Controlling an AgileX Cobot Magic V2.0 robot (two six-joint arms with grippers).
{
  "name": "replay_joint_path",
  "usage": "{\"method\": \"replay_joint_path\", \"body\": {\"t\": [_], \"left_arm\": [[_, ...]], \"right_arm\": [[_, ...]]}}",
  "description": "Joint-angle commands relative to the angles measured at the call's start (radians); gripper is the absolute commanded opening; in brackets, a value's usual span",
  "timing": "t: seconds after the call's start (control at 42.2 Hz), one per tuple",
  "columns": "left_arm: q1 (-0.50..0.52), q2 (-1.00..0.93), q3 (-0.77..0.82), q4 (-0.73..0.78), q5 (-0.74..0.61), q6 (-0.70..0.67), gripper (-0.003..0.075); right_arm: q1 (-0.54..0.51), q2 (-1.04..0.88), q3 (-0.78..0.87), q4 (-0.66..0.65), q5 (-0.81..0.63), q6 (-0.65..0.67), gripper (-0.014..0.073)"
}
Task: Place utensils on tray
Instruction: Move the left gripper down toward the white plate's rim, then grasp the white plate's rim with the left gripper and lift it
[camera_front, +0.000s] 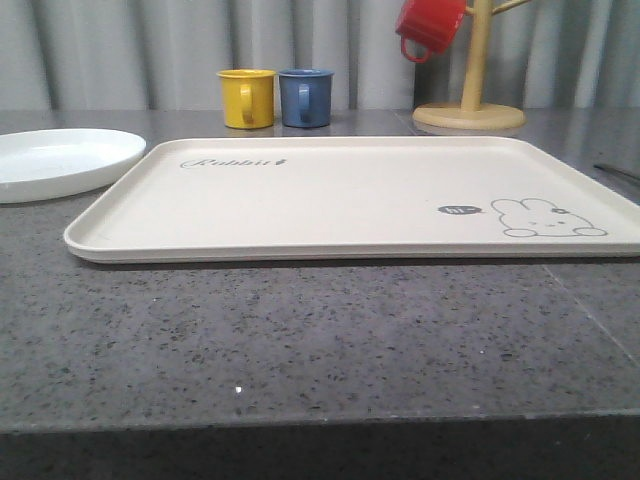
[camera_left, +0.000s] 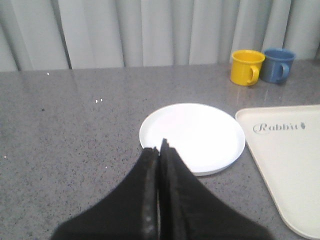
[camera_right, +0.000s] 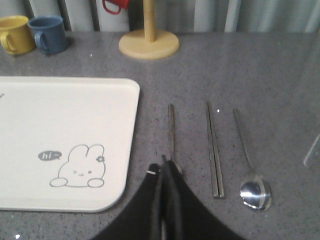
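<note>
I see both grippers, left (camera_left: 159, 150) and right (camera_right: 164, 165), pressed closed, holding nothing; utensils (camera_right: 215, 150) lie right of tray (camera_right: 65, 125).

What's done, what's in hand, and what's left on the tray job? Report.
Done: nothing. The tray carries no cutlery.
In hand: nothing visibly gripped. The right gripper is shut at one end of a slim utensil. The left gripper is shut near the white plate.
Left: that utensil, the long flat piece and the spoon all lie on the table beside the tray.
</note>
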Motion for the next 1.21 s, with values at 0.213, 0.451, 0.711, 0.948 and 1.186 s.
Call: {"method": "replay_joint_path", "body": {"t": [0.213,0.451,0.711,0.948,1.186], "left_arm": [[-0.007,0.080,-0.003,-0.034,-0.057,0.001,-0.0020],[-0.007,0.139,-0.003,-0.027,-0.031,0.001,0.0271],[-0.007,0.222,-0.011,-0.012,-0.010,0.001,0.0455],[-0.007,0.408,-0.076,0.068,0.026,0.001,0.0455],[0.024,0.666,-0.217,0.049,0.138,0.001,0.0455]], "right_arm": [[-0.006,0.084,-0.010,-0.013,-0.016,-0.002,-0.0057],[-0.006,0.119,-0.013,-0.019,-0.009,-0.006,0.0391],[-0.006,0.123,-0.013,-0.019,-0.012,-0.006,0.0499],[-0.006,0.123,-0.013,-0.019,-0.012,-0.006,0.0499],[-0.006,0.123,-0.013,-0.019,-0.012,-0.006,0.0499]]}}
